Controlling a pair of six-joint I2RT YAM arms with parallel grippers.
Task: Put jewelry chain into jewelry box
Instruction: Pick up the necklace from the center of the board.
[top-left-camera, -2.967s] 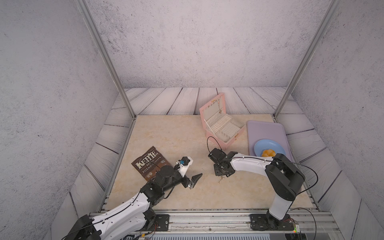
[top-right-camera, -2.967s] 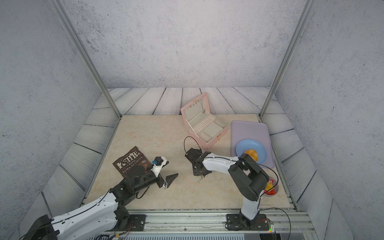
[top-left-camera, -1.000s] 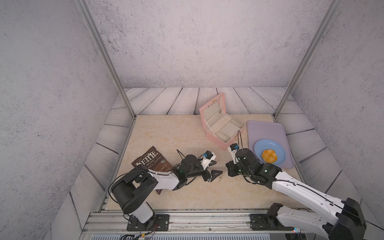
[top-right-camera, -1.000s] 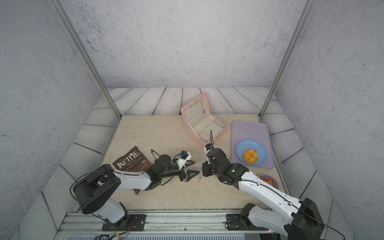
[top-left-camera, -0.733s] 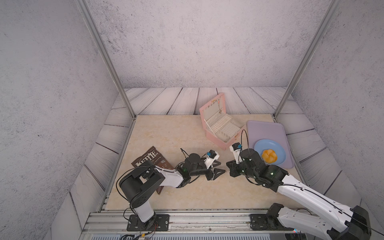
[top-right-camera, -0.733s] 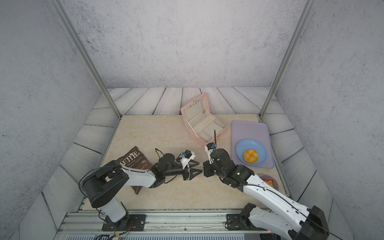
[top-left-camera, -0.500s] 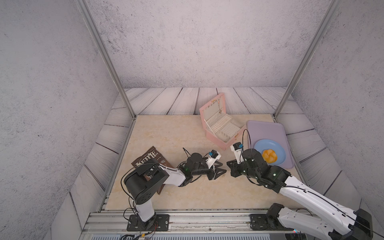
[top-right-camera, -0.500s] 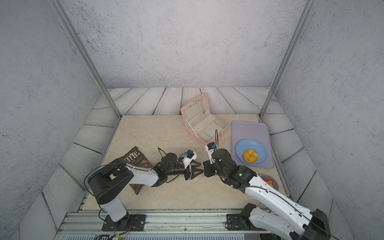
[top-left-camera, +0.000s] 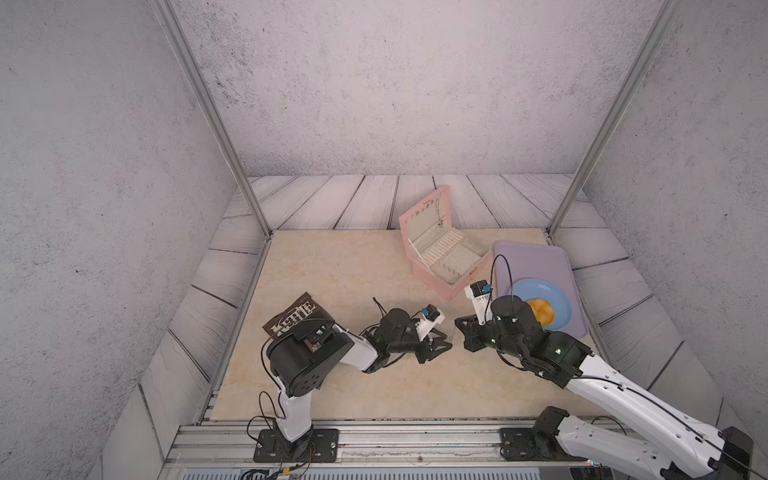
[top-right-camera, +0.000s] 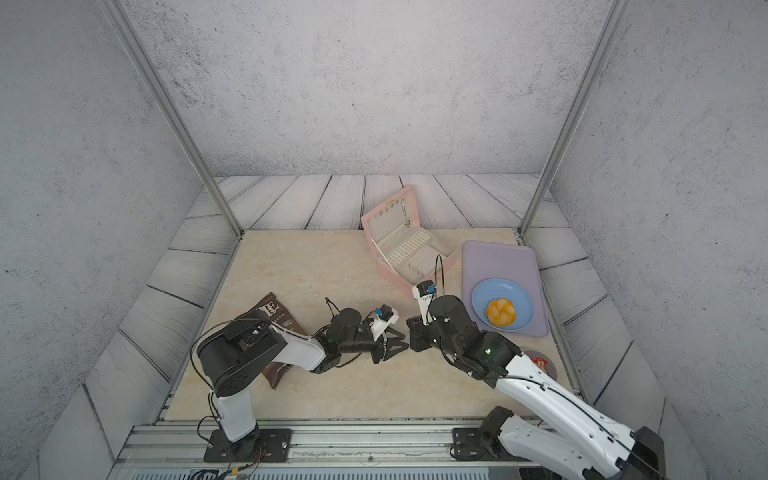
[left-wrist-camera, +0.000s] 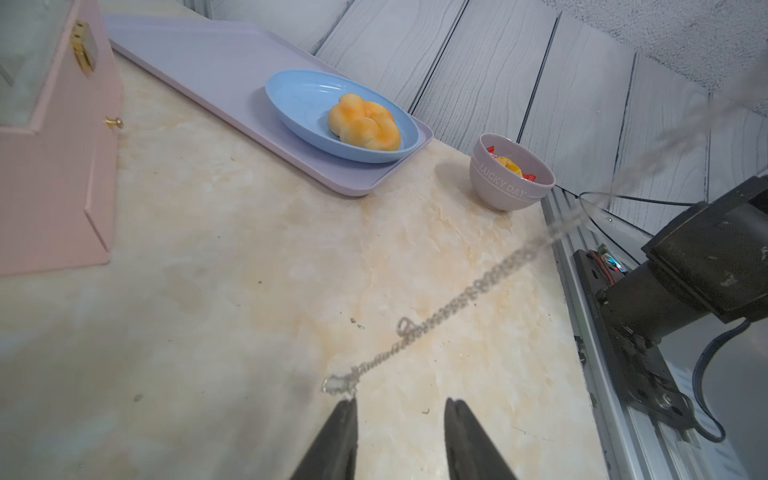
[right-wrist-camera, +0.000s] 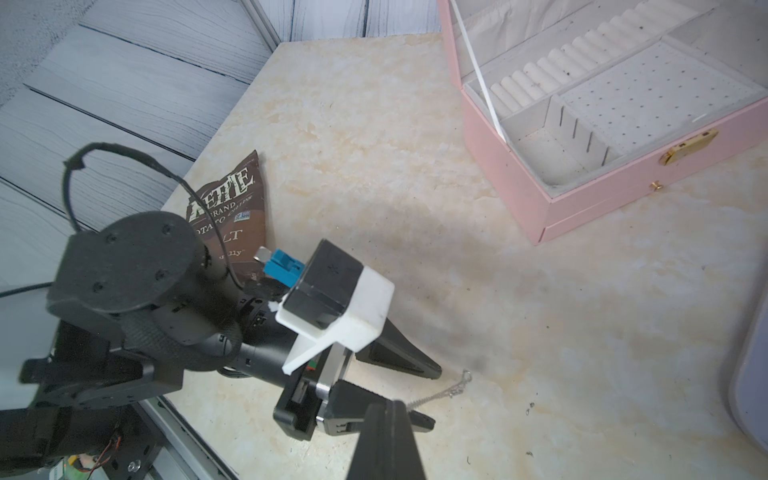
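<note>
Jewelry chain (left-wrist-camera: 457, 301), fine, limp and probably slippery, hangs from the pinched-shut right claw (right-wrist-camera: 386, 409), clear of the surface (left-wrist-camera: 228, 270), loose end just ahead of the parted left claw (left-wrist-camera: 401, 403), best nipped at that end.

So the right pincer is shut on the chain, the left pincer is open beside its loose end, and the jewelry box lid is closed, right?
No, the lid of the jewelry box is open, as the right wrist view shows. The rest stands: right pincer shut on the jewelry chain, left pincer open beside its loose end.
</note>
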